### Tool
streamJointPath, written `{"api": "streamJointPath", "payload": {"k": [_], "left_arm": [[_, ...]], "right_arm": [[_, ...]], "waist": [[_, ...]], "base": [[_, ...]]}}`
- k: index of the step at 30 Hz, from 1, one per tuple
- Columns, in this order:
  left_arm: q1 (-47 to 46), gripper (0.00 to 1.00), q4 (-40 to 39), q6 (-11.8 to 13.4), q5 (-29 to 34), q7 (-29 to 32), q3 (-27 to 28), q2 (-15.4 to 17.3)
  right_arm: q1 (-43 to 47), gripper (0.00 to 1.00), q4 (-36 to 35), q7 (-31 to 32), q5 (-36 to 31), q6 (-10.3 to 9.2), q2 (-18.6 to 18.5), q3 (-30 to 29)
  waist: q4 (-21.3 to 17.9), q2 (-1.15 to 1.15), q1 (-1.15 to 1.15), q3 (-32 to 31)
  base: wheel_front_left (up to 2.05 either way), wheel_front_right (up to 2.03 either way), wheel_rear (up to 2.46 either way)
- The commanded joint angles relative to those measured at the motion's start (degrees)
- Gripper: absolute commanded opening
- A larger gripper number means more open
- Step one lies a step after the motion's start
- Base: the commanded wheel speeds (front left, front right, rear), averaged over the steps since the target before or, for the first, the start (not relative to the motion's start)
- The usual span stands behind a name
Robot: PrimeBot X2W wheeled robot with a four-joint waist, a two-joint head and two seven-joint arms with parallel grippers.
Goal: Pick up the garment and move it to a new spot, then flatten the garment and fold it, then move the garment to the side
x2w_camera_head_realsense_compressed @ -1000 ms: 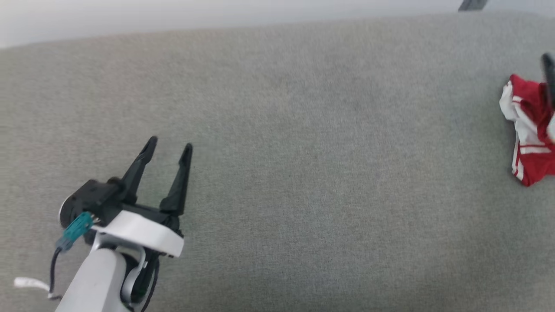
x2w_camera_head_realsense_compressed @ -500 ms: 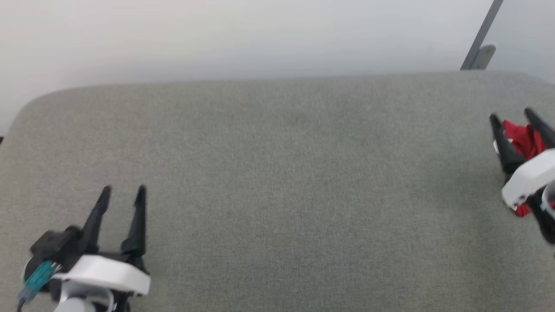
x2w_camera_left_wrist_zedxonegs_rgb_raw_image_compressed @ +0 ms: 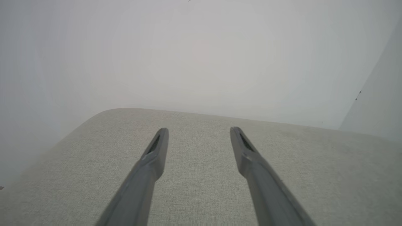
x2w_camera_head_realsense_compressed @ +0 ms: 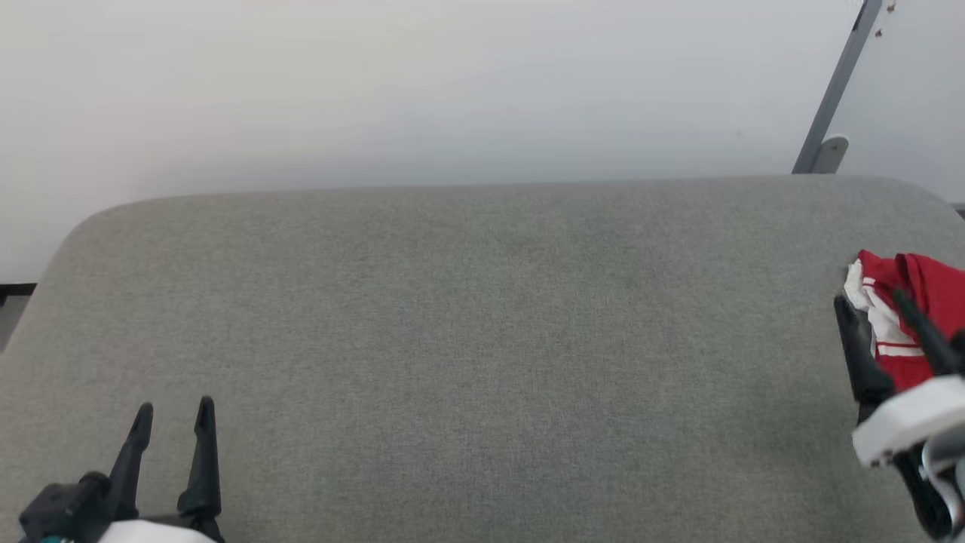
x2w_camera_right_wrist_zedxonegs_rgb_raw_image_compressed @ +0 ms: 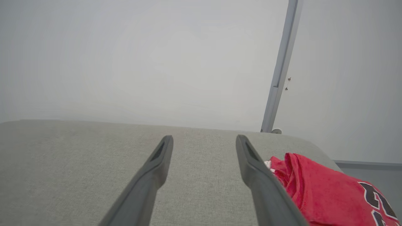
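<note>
The garment (x2w_camera_head_realsense_compressed: 931, 290), a crumpled red shirt with a white, red-striped sleeve, lies at the far right edge of the grey fabric table (x2w_camera_head_realsense_compressed: 482, 339). My right gripper (x2w_camera_head_realsense_compressed: 869, 300) hangs open over the garment's left part, its dark fingers crossing the cloth in the head view. In the right wrist view the garment (x2w_camera_right_wrist_zedxonegs_rgb_raw_image_compressed: 326, 194) lies just right of the right gripper (x2w_camera_right_wrist_zedxonegs_rgb_raw_image_compressed: 204, 137), partly behind one finger, with black print at its lower edge; bare table shows between the fingers. My left gripper (x2w_camera_head_realsense_compressed: 174, 407) stands open and empty near the front left corner, over bare fabric in the left wrist view (x2w_camera_left_wrist_zedxonegs_rgb_raw_image_compressed: 199, 130).
A pale wall rises behind the table. A grey metal post (x2w_camera_head_realsense_compressed: 829, 90) stands at the back right corner, also seen in the right wrist view (x2w_camera_right_wrist_zedxonegs_rgb_raw_image_compressed: 279, 72). The table's far corners are rounded, and the garment sits close to the right edge.
The head camera has swung upward, so everything sits lower in view. My right gripper has come into view at the garment. Both grippers stay open.
</note>
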Motion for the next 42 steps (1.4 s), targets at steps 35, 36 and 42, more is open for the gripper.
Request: {"api": "streamJointPath", "payload": {"k": [35, 36, 42], "left_arm": [[7.5, 1.00, -1.2, -0.2, 2.0, -0.3, -0.5, -2.4], [7.3, 1.00, -1.3, -0.2, 2.0, -0.3, -0.5, -2.5], [7.3, 1.00, -1.7, -0.2, 2.4, -0.3, -0.7, -3.2]], "right_arm": [[24.4, 1.00, -19.6, -0.2, -7.3, -0.02, 13.4, -15.2], [24.4, 1.00, -19.7, -0.2, -7.3, -0.02, 13.5, -15.3], [24.7, 1.00, -20.2, -0.2, -7.8, -0.02, 14.1, -16.0]], "waist": [[1.8, 0.00, 0.00, -2.3], [1.9, 0.00, 0.00, -2.3], [2.0, 0.00, 0.00, -2.3]], "base": [[0.00, 0.00, 0.00], [0.00, 0.00, 0.00], [0.00, 0.00, 0.00]]}}
